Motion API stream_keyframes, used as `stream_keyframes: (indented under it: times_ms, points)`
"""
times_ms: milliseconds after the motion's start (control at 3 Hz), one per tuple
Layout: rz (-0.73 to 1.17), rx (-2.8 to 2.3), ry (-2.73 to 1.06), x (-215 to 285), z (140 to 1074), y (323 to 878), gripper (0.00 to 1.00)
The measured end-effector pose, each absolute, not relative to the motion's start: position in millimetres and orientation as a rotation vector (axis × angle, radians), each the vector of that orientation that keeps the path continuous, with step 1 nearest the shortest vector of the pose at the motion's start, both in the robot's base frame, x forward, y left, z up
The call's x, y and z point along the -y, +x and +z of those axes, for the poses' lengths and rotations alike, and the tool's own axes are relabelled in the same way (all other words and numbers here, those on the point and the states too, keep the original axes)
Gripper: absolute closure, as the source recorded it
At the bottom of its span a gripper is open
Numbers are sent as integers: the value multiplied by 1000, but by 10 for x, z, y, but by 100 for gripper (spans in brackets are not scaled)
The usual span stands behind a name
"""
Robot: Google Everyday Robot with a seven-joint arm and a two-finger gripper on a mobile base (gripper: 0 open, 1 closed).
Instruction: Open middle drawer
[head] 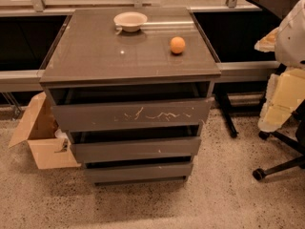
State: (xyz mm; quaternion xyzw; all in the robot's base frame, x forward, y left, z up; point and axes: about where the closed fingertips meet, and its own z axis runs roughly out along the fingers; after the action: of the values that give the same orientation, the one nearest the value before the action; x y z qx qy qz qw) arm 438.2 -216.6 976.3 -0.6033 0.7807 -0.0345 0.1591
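The middle drawer (136,149) is a dark grey-brown flat front with one tiny white speck, the second of three in the cabinet (86,56). Above it is the taller front with white scratch marks (131,114); below it is the narrowest plain front (138,171). A dark gap shows above each front. My arm, white and cream, hangs at the right edge of the view, with the gripper (279,101) well to the right of the cabinet, higher than the top drawer and touching nothing.
A white bowl (130,21) and an orange ball (177,45) sit on the cabinet top. An open cardboard box (40,137) lies on the floor at the left. A chair's wheeled base (281,163) stands at the right.
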Motion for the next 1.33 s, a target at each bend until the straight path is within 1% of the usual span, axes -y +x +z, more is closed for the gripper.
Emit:
stream_keyframes:
  times_ms: [333, 667, 1000, 1333]
  points:
    - [-99, -2232, -1724, 2166, 9763, 4382, 18]
    - [-99, -2231, -1724, 2166, 9763, 4382, 18]
    - [-99, -2231, -1724, 2166, 9763, 4382, 0]
    - [-81, -2202, -1758, 2160, 9626, 4409, 0]
